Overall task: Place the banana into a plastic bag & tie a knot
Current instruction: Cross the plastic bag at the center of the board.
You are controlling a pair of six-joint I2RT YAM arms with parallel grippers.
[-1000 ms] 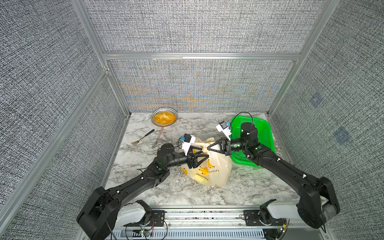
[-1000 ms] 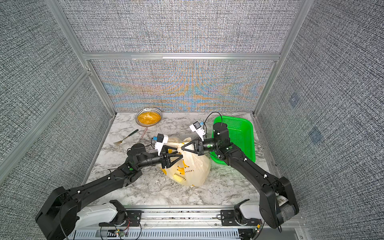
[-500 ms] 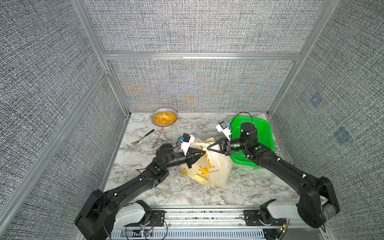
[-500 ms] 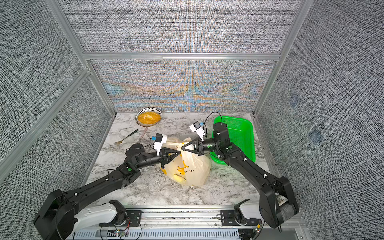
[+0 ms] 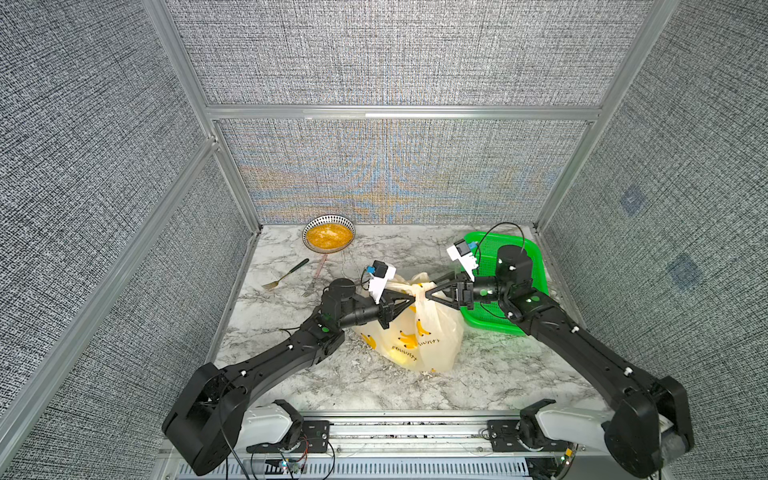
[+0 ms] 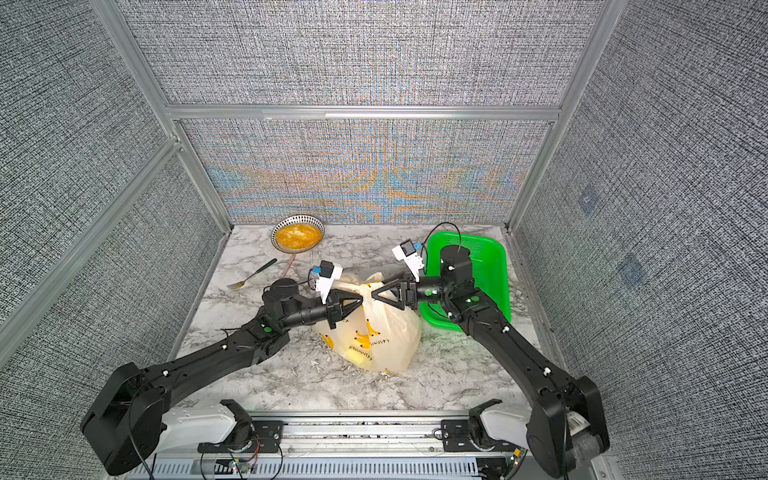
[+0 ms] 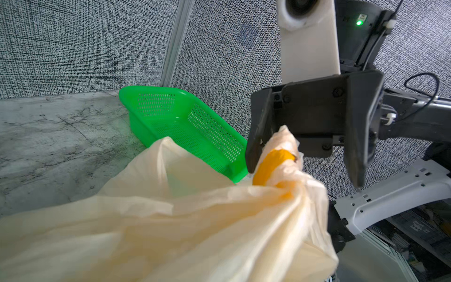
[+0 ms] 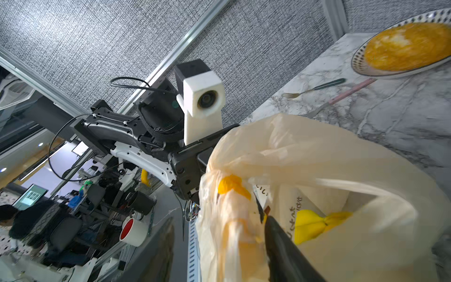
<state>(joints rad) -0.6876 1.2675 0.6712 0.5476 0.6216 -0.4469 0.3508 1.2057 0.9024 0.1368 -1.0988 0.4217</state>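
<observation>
Plastic bag [image 5: 419,336] sits mid-table [image 5: 498,382], its bunched top between both grippers

Left gripper [image 5: 411,296], at the bunch's 9 o'clock, is pinched on the cream plastic; right gripper [image 7: 303,171], at 3 o'clock, stands spread, one finger [image 7: 258,136] touching plastic; green basket [image 5: 536,257] at the bag's 2 o'clock.

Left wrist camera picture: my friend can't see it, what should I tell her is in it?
A crinkly cream plastic bag fills the foreground, its top bunched up with something orange showing through. The robot's right hand is open at that bunch, one finger touching the plastic. Farther off, a green basket sits on the marble table.
</observation>
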